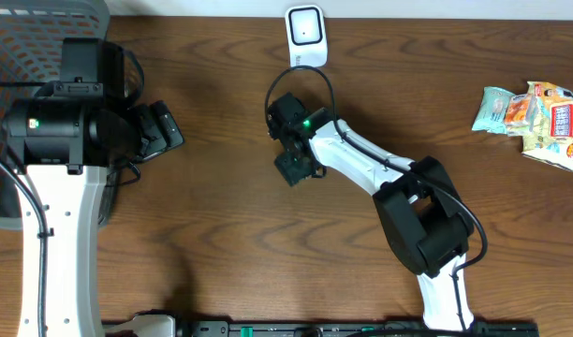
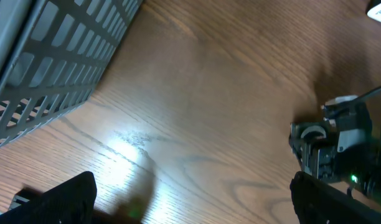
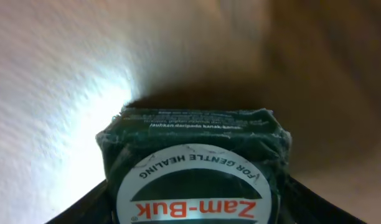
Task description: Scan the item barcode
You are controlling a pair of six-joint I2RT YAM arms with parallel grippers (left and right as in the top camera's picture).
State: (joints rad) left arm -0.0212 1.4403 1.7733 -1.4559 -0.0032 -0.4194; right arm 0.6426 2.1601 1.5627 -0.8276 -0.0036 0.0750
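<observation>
My right fingers [image 3: 309,210] are closed partway on the Zam-Buk box [image 3: 190,162], holding it over the counter [image 1: 221,112] short of the white scanner [image 1: 305,36], presumably to present its barcode there; my left fingers [image 2: 60,199] stand fully open and empty beside the basket [image 1: 24,37].

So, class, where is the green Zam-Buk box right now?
The Zam-Buk box sits mid-table in the overhead view, within the right claw, near the white scanner.

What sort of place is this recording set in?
Probably a mock shop checkout on a wooden table: a small white device that looks like a barcode scanner, a grey mesh basket, snack packets and a Zam-Buk box.
</observation>
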